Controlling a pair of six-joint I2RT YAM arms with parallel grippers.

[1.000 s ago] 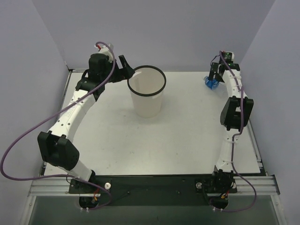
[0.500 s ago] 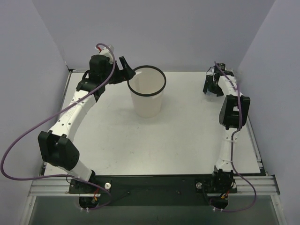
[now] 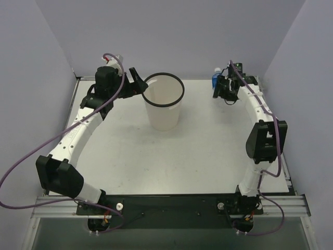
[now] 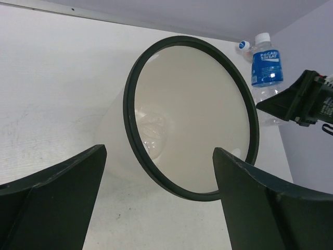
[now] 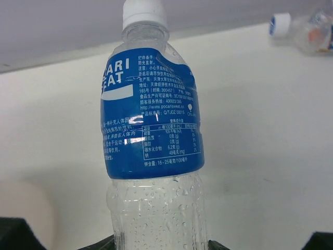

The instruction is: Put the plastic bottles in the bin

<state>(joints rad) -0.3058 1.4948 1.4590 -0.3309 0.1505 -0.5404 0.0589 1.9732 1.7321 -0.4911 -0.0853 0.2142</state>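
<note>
The white bin [image 3: 164, 112] with a black rim [image 4: 136, 146] stands at the table's back centre. A clear plastic bottle [image 4: 151, 130] lies inside it. My right gripper [image 3: 222, 88] is shut on the lower body of the blue-labelled bottle [image 5: 151, 120], holding it upright with its white cap up, off to the right of the bin [image 5: 23, 208]. Another bottle [image 5: 310, 31], with an orange label, lies on the table by the back wall. My left gripper [image 4: 160, 151] hangs open just left of the bin's rim, holding nothing.
The white tabletop [image 3: 171, 161] is boxed in by grey walls at the back and on both sides. Both arms curve along the table's left and right edges. The right gripper [image 4: 304, 99] shows in the left wrist view beyond the bin.
My right gripper has shut on the blue-labelled bottle, raised it off the table and carried it left toward the bin. The left arm shifted slightly left.
</note>
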